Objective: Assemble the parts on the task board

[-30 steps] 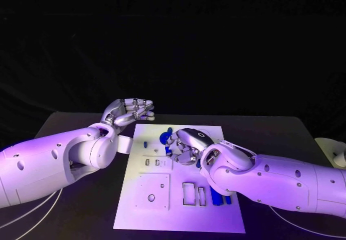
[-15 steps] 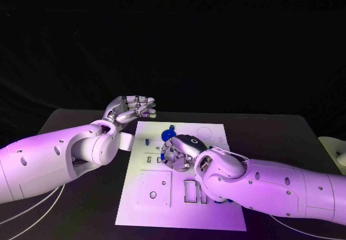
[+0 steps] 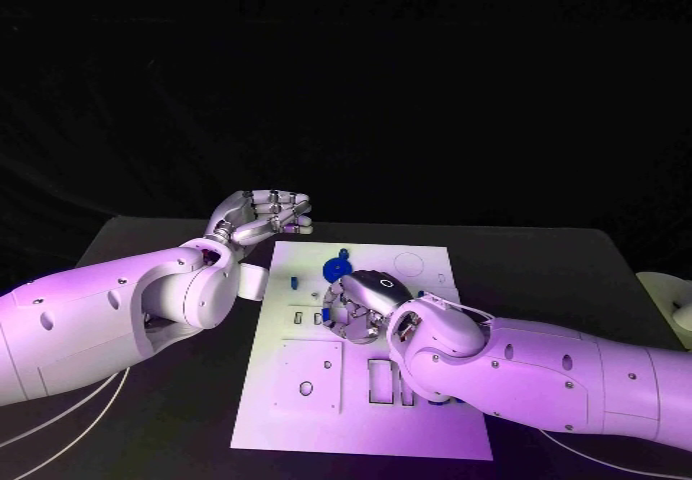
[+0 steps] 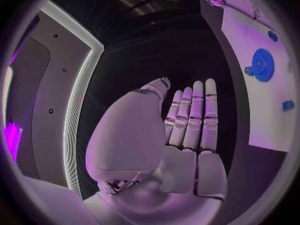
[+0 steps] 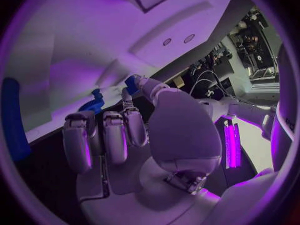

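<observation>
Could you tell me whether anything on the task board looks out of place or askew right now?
Nothing stands out. The task board lies flat and square on the table, the blue gear sits near its far end, and the right hand rests over the board's middle. The left hand hovers off the board.

White task board (image 3: 426, 420) flat on black table (image 3: 562, 260)

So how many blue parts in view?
At least 4: gear, small piece beyond it, another left of it, long one by right arm; right hand may hide more.
</observation>
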{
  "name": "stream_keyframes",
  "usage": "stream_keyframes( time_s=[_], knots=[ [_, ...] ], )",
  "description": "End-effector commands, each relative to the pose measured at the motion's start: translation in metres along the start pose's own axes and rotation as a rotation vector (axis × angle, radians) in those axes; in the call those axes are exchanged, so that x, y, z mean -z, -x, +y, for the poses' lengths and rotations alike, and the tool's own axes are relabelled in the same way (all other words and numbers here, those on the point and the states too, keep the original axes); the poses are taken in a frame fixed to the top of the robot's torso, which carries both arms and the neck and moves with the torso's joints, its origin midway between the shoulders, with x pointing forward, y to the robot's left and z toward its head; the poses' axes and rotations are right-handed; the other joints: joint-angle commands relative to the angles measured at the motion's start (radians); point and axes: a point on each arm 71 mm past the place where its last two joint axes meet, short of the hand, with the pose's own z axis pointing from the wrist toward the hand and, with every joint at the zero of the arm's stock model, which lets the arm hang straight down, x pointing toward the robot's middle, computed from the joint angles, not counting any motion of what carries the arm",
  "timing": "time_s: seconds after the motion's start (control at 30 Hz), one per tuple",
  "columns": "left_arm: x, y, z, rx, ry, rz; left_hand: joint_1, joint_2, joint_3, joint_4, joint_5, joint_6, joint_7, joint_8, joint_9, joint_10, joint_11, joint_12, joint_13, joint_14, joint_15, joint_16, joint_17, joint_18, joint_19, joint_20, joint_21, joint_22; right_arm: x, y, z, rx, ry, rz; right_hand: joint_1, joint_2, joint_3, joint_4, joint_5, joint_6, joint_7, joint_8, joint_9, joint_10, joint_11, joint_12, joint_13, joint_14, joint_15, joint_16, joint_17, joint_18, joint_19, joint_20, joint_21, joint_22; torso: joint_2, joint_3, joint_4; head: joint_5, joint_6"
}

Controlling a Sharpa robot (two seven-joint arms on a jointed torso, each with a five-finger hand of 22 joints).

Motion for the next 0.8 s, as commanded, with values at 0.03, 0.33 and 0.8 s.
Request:
stream_keyframes(
  time_s=[0.03, 0.33, 0.8],
  knots=[
    [-0.0001, -0.0020, -0.0016, 0.008, -0.009, 0.010, -0.005, -0.005, 0.000, 0.008, -0.004, 0.002, 0.003, -0.007, 0.001, 0.003, 0.003, -0.005, 0.000, -0.009, 0.000, -0.005, 0.001, -0.002, -0.006, -0.002, 0.007, 0.001, -0.0012, -0.0024, 0.0007, 0.017, 0.008, 0.011, -0.013, -0.001, -0.001, 0.007, -0.002, -0.003, -0.004, 0.031, 0.055, 0.001, -0.006, -0.002, 0.094, 0.089, -0.006, 0.000, 0.190, -0.008, 0.091, -0.004, 0.001, 0.246, 0.000, 0.0000, -0.0007, 0.003, -0.001],
    [0.0005, -0.0014, -0.0016, 0.008, -0.006, 0.011, -0.006, -0.005, 0.001, 0.008, -0.004, 0.002, 0.003, -0.007, 0.001, 0.003, 0.003, -0.006, 0.000, -0.009, 0.001, -0.005, 0.001, -0.002, -0.007, -0.002, 0.007, 0.001, -0.0038, -0.0037, -0.0044, 0.032, -0.001, 0.007, -0.014, -0.005, -0.001, 0.006, -0.003, -0.006, -0.003, 0.031, 0.055, 0.000, -0.006, -0.003, 0.093, 0.089, -0.006, 0.000, 0.191, -0.008, 0.090, -0.004, 0.001, 0.246, 0.000, -0.0002, -0.0012, 0.004, -0.003],
    [0.0009, -0.0003, -0.0015, 0.008, -0.003, 0.008, -0.006, -0.005, 0.001, 0.008, -0.003, 0.002, 0.004, -0.007, 0.001, 0.002, 0.004, -0.006, 0.000, -0.010, 0.001, -0.006, 0.002, -0.002, -0.008, -0.002, 0.007, 0.001, -0.0042, -0.0056, -0.0046, 0.039, 0.008, 0.011, -0.015, -0.013, -0.002, 0.003, -0.005, -0.011, -0.002, 0.030, 0.055, -0.001, -0.005, -0.005, 0.092, 0.089, -0.005, 0.000, 0.190, -0.008, 0.090, -0.004, 0.000, 0.245, 0.000, 0.0004, -0.0009, 0.003, -0.005]
  ],
)
